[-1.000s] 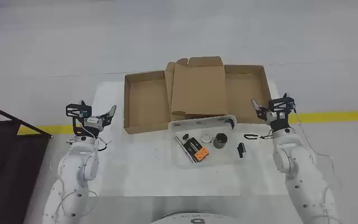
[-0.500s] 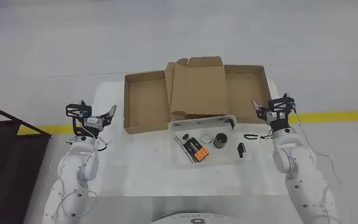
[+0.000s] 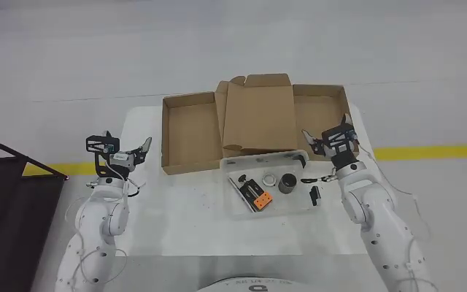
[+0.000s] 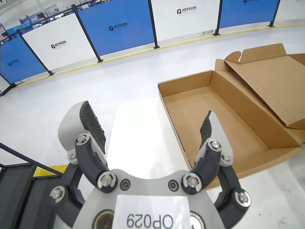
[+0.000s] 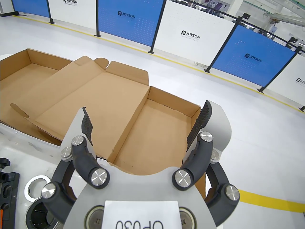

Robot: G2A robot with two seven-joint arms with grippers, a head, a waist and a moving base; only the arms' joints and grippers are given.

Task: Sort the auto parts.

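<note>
White table [image 3: 182,219], L gripper [image 4: 146,110] wide open, empty, R gripper [image 5: 145,107] wide open, empty, above cardboard box [image 5: 164,125]

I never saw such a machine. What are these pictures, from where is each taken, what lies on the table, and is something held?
It is a robot with two arms, each ending in a claw. One picture looks down from above the arms; the others come from cameras on each wrist. The left claw and the right claw are open and empty. On the white table lie open cardboard boxes and a white tray with a black-and-orange part, a ring and a dark cylinder.
</note>
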